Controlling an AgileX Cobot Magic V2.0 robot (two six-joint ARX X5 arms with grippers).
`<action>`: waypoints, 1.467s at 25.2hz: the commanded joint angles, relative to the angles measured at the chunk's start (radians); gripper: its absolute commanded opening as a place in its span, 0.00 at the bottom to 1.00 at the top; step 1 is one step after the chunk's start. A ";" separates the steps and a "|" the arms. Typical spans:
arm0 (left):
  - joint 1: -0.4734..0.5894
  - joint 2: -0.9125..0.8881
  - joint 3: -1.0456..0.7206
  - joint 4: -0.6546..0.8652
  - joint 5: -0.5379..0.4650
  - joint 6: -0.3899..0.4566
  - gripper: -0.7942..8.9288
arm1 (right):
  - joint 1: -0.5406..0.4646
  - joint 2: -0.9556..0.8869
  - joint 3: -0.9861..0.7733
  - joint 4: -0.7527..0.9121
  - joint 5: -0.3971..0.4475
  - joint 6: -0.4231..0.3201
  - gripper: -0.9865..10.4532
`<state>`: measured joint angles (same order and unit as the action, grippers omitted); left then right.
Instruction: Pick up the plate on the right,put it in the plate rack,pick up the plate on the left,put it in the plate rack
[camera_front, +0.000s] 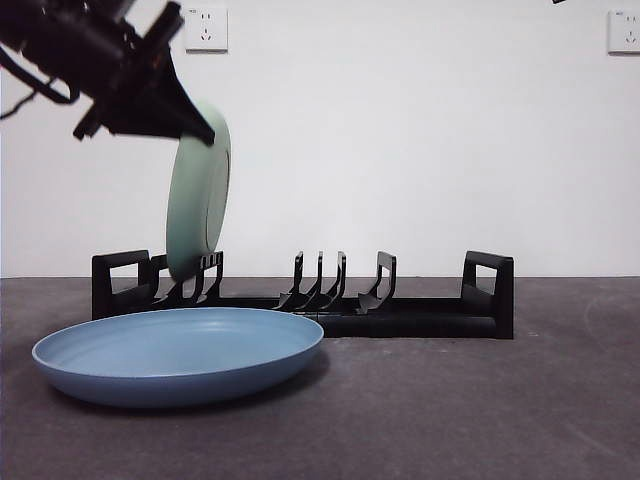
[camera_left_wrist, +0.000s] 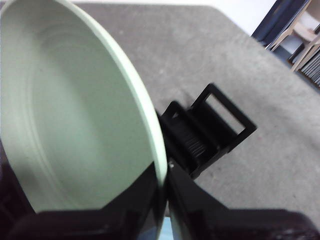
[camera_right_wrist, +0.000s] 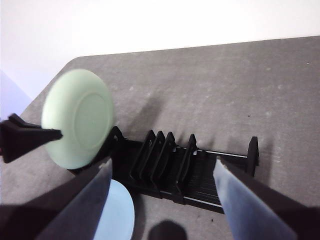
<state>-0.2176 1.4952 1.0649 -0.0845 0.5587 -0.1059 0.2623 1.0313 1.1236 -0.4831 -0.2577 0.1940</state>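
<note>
My left gripper (camera_front: 200, 128) is shut on the upper rim of a pale green plate (camera_front: 198, 205), holding it upright and slightly tilted over the left end of the black plate rack (camera_front: 400, 320). The plate's lower edge reaches down among the leftmost prongs. In the left wrist view the two jaws (camera_left_wrist: 162, 175) pinch the green plate (camera_left_wrist: 75, 115), with the rack's end handle (camera_left_wrist: 220, 120) beyond it. A blue plate (camera_front: 180, 350) lies flat on the table in front of the rack. My right gripper (camera_right_wrist: 162, 167) hangs open high above the rack (camera_right_wrist: 200, 175), holding nothing.
The dark grey table (camera_front: 480, 410) stretches in front of and to the right of the rack. Several free prongs (camera_front: 320, 285) stand at the rack's middle. Behind is a white wall with sockets (camera_front: 205, 28). A black arm tip (camera_front: 558, 2) shows at the top right.
</note>
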 joint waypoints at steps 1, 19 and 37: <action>0.003 0.023 -0.003 0.016 0.000 0.016 0.07 | 0.000 0.003 0.000 0.002 0.003 -0.005 0.39; 0.001 0.047 -0.003 -0.113 -0.006 0.037 0.42 | 0.000 0.003 0.000 -0.005 0.002 -0.004 0.39; -0.124 -0.504 -0.003 -0.335 -0.251 0.324 0.41 | 0.136 0.224 0.000 -0.143 -0.163 -0.001 0.39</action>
<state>-0.3382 0.9997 1.0657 -0.4175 0.3241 0.1532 0.3939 1.2465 1.1236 -0.6289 -0.4191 0.1944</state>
